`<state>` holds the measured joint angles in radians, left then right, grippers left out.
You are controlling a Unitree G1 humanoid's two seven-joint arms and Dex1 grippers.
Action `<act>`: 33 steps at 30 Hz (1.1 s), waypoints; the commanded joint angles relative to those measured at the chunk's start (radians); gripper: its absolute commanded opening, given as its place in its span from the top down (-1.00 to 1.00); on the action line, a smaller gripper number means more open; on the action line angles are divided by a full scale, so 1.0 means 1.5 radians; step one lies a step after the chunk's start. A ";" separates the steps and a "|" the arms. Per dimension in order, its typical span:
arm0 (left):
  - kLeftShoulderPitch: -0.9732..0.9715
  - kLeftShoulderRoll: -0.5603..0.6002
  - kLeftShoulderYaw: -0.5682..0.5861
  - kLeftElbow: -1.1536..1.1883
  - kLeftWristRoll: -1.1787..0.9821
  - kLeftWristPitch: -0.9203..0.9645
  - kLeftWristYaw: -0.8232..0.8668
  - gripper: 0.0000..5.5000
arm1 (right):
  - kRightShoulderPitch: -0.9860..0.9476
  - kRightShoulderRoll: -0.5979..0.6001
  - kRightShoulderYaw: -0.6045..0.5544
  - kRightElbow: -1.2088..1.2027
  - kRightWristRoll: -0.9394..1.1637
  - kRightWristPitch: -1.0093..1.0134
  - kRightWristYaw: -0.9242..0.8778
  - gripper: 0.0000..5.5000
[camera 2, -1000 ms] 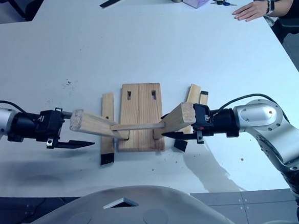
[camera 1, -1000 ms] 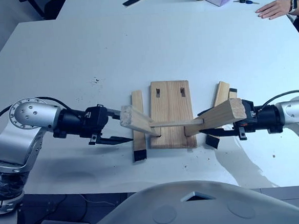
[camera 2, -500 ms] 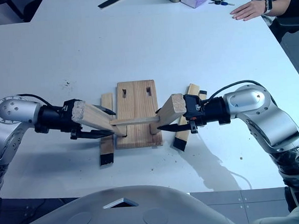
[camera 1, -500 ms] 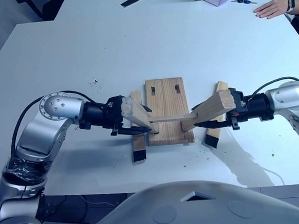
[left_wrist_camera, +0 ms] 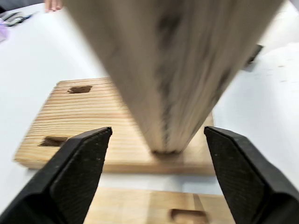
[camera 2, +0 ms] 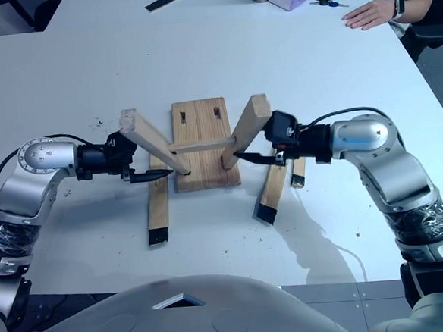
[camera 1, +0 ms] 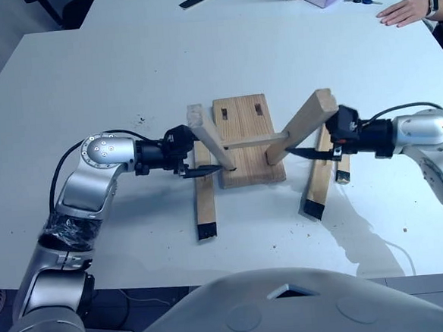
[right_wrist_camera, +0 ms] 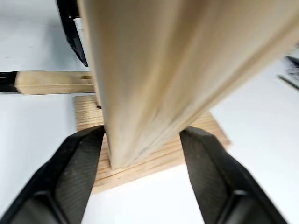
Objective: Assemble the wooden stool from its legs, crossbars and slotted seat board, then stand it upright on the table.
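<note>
Worktop [camera 1: 124, 74]: the seat board [camera 1: 246, 168] is lying flat at 12 o'clock, long axis 12-to-6. The leg frame [camera 1: 219, 152], already standing a second ago, is still standing steeply on the board's near half, its legs seated in the near slots. Its crossbar [camera 1: 246, 142] is running 9-to-3. My left fingers [left_wrist_camera: 79, 172] are opening around the left leg [camera 1: 204, 133], my right fingers [right_wrist_camera: 70, 172] around the right leg [camera 1: 309, 118].

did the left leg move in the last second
Yes. The left leg has shifted away from me with the board: its top, earlier beside the board's near half, now sits by its far end.
</note>
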<state>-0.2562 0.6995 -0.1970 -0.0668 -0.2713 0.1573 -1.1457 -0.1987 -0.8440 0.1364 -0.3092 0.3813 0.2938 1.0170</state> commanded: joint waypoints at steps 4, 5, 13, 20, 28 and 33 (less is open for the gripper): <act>-0.004 0.005 0.014 0.061 0.060 -0.078 0.029 -0.45 | 0.031 -0.041 -0.034 -0.024 0.005 0.012 0.047 -0.08; 0.010 0.008 0.015 0.045 0.053 -0.072 0.024 -0.45 | 0.049 -0.049 -0.042 -0.031 0.004 0.014 0.050 -0.08; 0.165 0.001 -0.014 -0.003 0.084 -0.069 0.060 -0.45 | 0.138 -0.031 -0.044 0.002 -0.041 -0.014 0.024 -0.08; 0.184 -0.010 -0.019 0.090 0.143 -0.111 0.139 -0.45 | 0.120 0.040 0.024 0.163 -0.119 -0.069 -0.001 -0.08; 0.180 0.026 -0.017 0.176 0.150 -0.142 0.137 -0.45 | 0.165 0.011 0.014 0.279 -0.168 -0.146 -0.010 -0.08; 0.193 0.056 -0.008 0.222 0.147 -0.165 0.132 -0.45 | 0.227 -0.024 -0.034 0.286 -0.161 -0.169 -0.014 -0.08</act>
<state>-0.0571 0.7301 -0.1744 0.1444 -0.1515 -0.1393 -0.9329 0.0626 -0.8478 0.0806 0.0770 0.1920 0.0133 1.0021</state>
